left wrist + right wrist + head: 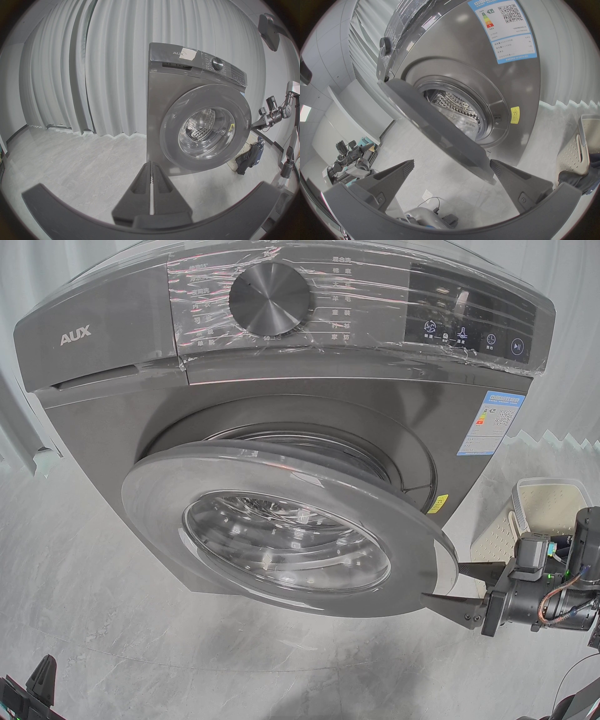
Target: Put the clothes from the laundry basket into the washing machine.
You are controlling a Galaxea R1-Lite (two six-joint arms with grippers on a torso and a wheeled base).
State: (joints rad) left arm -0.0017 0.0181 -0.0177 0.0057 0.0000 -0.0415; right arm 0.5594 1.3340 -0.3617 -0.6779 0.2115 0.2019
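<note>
Over the grey floor point(94, 590), my right claw point(440, 580), spread at lower right, straddles the rim of the washing machine door point(156, 490): I'd swing it wide before fetching the clothes point(250, 156) draped on the laundry basket point(550, 502) at right; left claw point(151, 175) pressed together.

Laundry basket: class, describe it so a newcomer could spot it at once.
Start at the grey washing machine, whose round door hangs ajar. On the floor by the machine's right side stands the laundry basket. It is the lone cream, perforated plastic tub, with dark clothes draped over its rim.
</note>
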